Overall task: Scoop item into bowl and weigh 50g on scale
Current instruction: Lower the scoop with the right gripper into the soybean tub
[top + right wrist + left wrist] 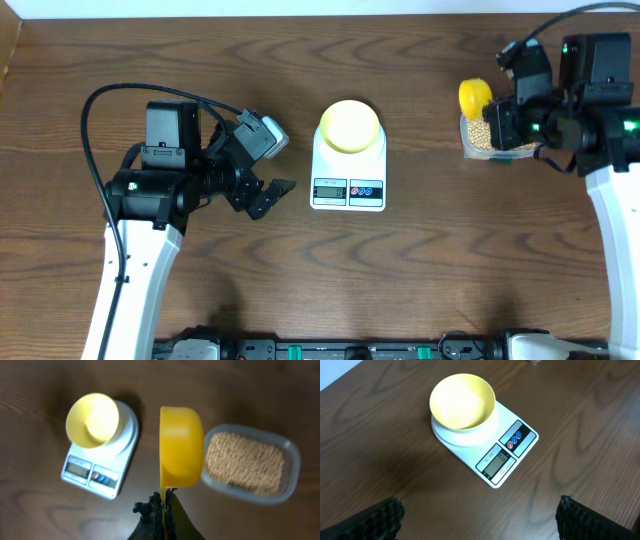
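Soybeans fill the clear tub near the table's right edge: light, loose, rolling. Right gripper pinches the handle of the yellow scoop, the proper hold; left gripper gapes empty.

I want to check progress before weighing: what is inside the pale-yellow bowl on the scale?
The bowl looks empty: only its bare yellow inside shows. It covers the top of the scale, so the surface under it is hidden.

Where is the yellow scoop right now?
Overhead view, right side: the yellow scoop is held by the right gripper at the clear bean tub's edge, right of the scale.
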